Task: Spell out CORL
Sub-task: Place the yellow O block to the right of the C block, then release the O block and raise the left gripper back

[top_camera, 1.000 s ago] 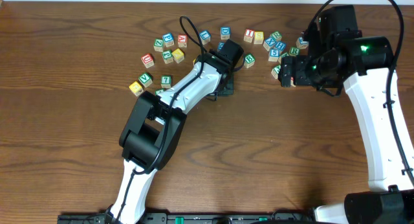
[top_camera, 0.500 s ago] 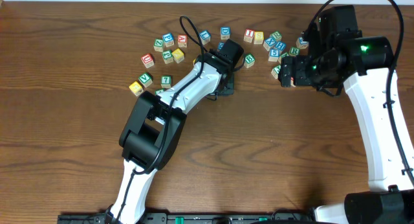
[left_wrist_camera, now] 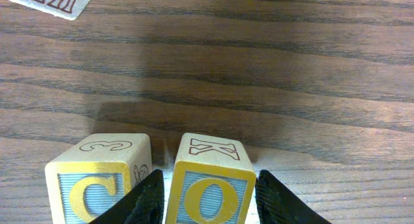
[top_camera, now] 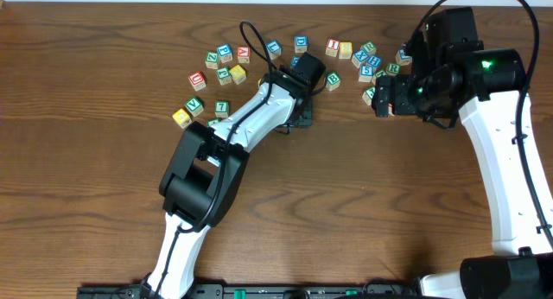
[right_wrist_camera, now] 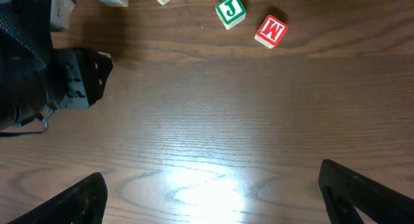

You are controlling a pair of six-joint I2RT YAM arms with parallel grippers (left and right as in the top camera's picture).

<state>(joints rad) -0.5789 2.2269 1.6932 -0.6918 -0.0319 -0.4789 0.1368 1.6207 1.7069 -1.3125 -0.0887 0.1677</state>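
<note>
Between left gripper [left_wrist_camera: 210, 208] fingers: pale wooden cube with yellow O [left_wrist_camera: 208, 188], on brown wooden table [left_wrist_camera: 259, 75]
Grip: jaws close beside it, contact unclear
Beside O cube: matching cube with yellow C [left_wrist_camera: 97, 188]
Well apart from O cube: right gripper [right_wrist_camera: 213, 198], spread wide, empty

The overhead camera looks straight down from high up and sees most of the table [top_camera: 86, 161] and both arms. The left wrist camera sits low and very close. It looks across the wood past the left tool [left_wrist_camera: 210, 195] at the C cube [left_wrist_camera: 97, 191] and O cube [left_wrist_camera: 210, 160]. The right wrist camera looks down from higher, past the right tool [right_wrist_camera: 220, 198]. It also shows the left tool, as the overhead view does.
</note>
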